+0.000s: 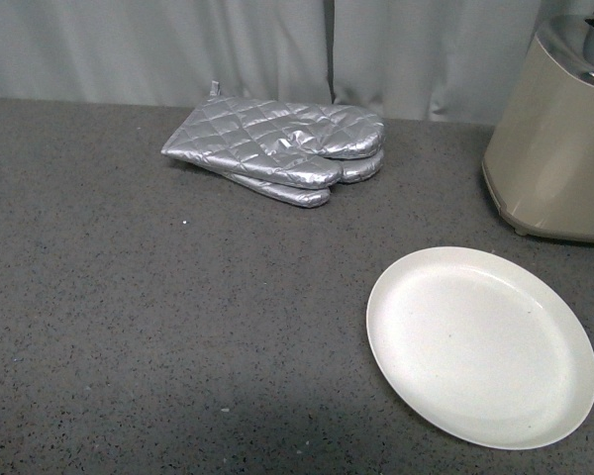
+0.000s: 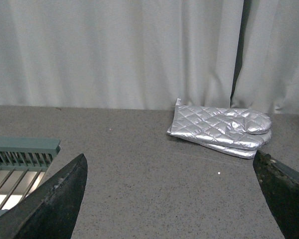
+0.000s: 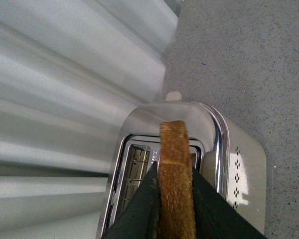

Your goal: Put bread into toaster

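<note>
Bread: you see the slice [image 3: 175,179] edge-on in the right wrist view, crust facing the camera, held above the toaster's chrome top and lined up over a slot.
Right gripper: your right gripper [image 3: 175,209] is clamped on the bread, one dark finger [image 3: 139,209] pressed to each flat side of the slice.
Toaster: the beige toaster [image 1: 559,139] stands at the far right of the counter, partly cut off by the edge of the front view; from the right wrist you look down on its shiny top and open slots [image 3: 137,172].
Left gripper: your left gripper [image 2: 174,199] is spread wide with nothing between its dark fingers [image 2: 50,204], hovering over bare counter.
Plate: the white plate [image 1: 480,346] lies in front of the toaster, near it but not touching, with nothing on it.
Oven mitts: the silver quilted mitts [image 1: 277,148] lie stacked at the back of the counter, near the curtain [image 1: 178,49], well apart from the plate.
Rack: you catch a green-edged wire rack [image 2: 17,159] at the edge of the left wrist view.
Counter: dark grey speckled surface [image 1: 129,327].
</note>
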